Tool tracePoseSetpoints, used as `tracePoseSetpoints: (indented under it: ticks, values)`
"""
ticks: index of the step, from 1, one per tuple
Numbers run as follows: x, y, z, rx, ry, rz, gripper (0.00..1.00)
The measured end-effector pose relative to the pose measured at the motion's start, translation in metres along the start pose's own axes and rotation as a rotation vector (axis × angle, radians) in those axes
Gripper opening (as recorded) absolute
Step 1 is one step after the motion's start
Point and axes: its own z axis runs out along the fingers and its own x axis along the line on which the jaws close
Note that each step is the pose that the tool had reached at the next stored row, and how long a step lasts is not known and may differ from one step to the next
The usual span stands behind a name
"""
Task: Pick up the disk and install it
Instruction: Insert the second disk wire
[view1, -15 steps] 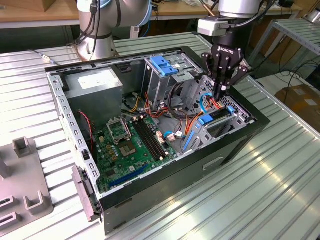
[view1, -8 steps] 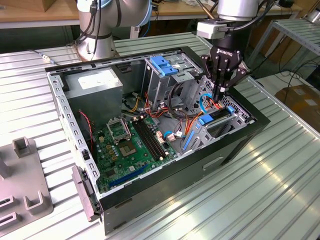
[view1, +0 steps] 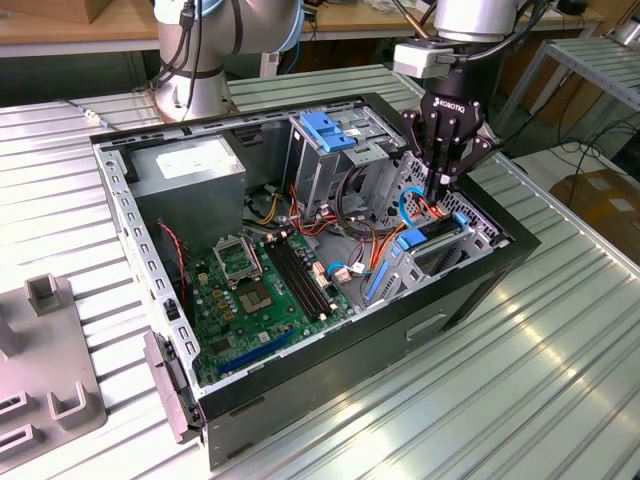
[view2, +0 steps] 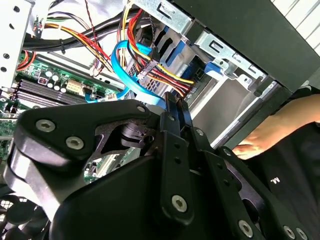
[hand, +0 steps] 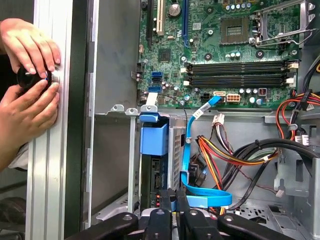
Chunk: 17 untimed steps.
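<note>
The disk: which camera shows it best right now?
First wrist view: the disk, in its blue carrier, stands in the drive cage before the hand. In the exterior view the hand hides little of it.

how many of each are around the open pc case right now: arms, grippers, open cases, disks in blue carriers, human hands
Robot arm: 1
Gripper: 1, fingers together above the drive bay
Open computer case: 1
Disk in a blue carrier: 1, standing in the drive bay under the gripper
Hands at the table rail in the first wrist view: 2
Total: 6
</note>
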Motion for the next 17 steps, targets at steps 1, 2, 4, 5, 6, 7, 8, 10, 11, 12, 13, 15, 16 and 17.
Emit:
tracePoseSetpoints:
  ticks: [1, 2, 4, 5, 6, 7, 8, 10, 11, 12, 13, 15, 16, 17]
  values:
    - [0.0000, 0.0000, 0.0000, 0.0000, 0.0000, 0.000, 0.16]
    - [0.0000, 0.0000, 0.0000, 0.0000, 0.0001, 0.000, 0.16]
    - [0.0009, 0.0001, 0.0005, 0.0002, -0.0044, 0.000, 0.16]
    - [0.0026, 0.0007, 0.0009, 0.0004, -0.0113, 0.000, 0.16]
    - [0.0042, 0.0013, 0.0015, 0.0006, -0.0202, 0.000, 0.16]
    - [0.0056, 0.0020, 0.0021, 0.0010, -0.0311, 0.000, 0.16]
    - [0.0073, 0.0027, 0.0027, 0.0015, -0.0468, 0.000, 0.16]
    - [0.0112, 0.0039, 0.0041, 0.0026, -0.0796, 0.000, 0.16]
    - [0.0153, 0.0045, 0.0059, 0.0027, -0.0846, 0.000, 0.16]
    - [0.0183, 0.0048, 0.0073, 0.0026, -0.0847, 0.000, 0.16]
    - [0.0202, 0.0050, 0.0080, 0.0027, -0.0847, 0.000, 0.16]
    - [0.0252, 0.0058, 0.0099, 0.0026, -0.0845, 0.000, 0.16]
    - [0.0272, 0.0063, 0.0107, 0.0026, -0.0848, 0.000, 0.16]
    - [0.0296, 0.0068, 0.0120, 0.0027, -0.0851, 0.000, 0.16]
